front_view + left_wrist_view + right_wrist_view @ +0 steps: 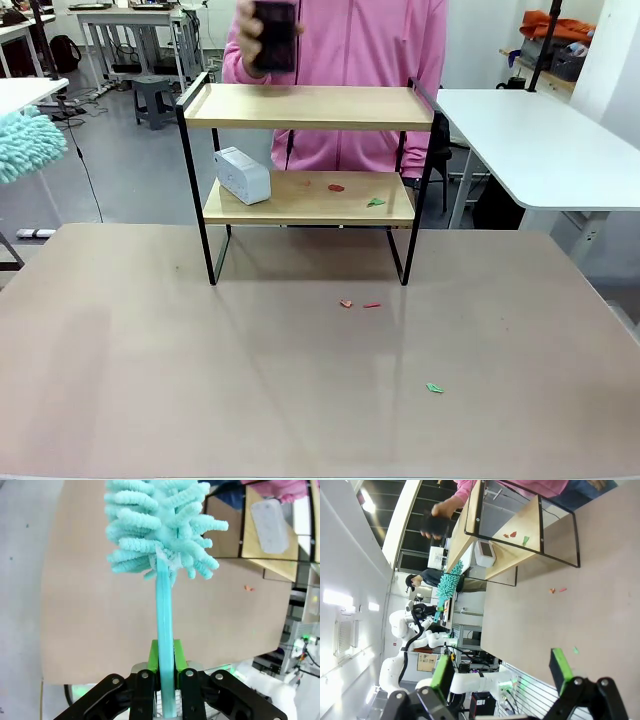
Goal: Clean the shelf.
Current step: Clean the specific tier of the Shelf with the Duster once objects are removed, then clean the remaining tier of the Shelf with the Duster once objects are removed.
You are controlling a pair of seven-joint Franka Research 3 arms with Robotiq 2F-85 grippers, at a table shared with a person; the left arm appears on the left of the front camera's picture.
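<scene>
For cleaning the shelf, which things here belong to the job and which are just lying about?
Job: shelf, duster in the left gripper, shelf scraps.
Lying about: white box, table scraps, dark thing in the person's hand.

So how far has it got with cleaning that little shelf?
Barely started. Done: the top board is bare, a person's hand holding a dark object above it. In hand: the robot's left hand grips a teal duster, off to the side. Left: a white box and coloured scraps sit on the lower board.
</scene>
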